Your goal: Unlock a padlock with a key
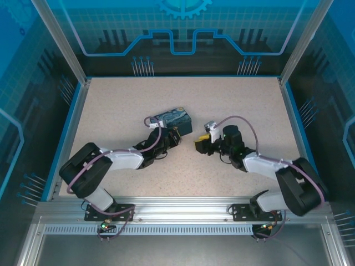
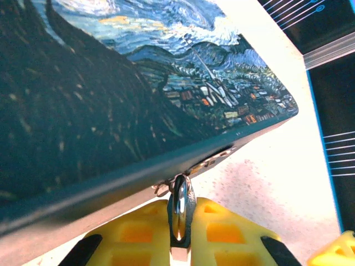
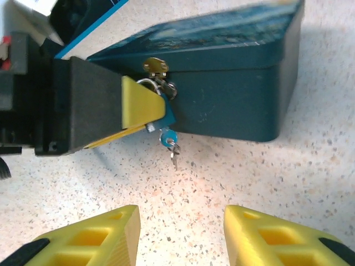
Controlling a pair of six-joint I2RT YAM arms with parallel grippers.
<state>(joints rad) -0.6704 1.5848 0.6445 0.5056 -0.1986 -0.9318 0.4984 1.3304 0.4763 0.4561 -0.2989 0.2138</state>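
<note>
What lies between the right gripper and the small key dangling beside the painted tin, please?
Nothing but bare speckled tabletop lies between the right gripper and the key, as the right wrist view shows.

The blue-and-yellow starry-night painted tin box (image 2: 111,111) runs off the left wrist view's top and left edges. The yellow pads (image 2: 138,233) of the left gripper (image 2: 181,237) cover most of the small blue padlock (image 2: 180,204), which is too small to tell from above.
</note>
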